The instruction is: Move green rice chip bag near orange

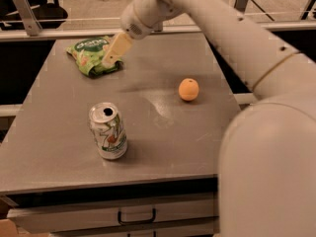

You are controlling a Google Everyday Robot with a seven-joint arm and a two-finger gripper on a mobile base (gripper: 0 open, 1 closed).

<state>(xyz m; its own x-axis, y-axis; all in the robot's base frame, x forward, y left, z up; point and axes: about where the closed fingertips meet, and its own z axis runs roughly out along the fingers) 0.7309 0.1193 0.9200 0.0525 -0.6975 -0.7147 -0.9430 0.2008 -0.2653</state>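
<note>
At the desk's (59,132) far-left corner, the green rice chip bag (88,54) lies flat, long axis slightly diagonal to the far edge; claw (107,61) over its right end, grip state cannot be told; orange (188,89) near right edge

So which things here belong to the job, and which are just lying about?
Job: crinkled bright green snack bag; small round orange fruit; cream gripper, at the bag's right edge.
Lying about: opened silver-green soda can on the grey table.
</note>
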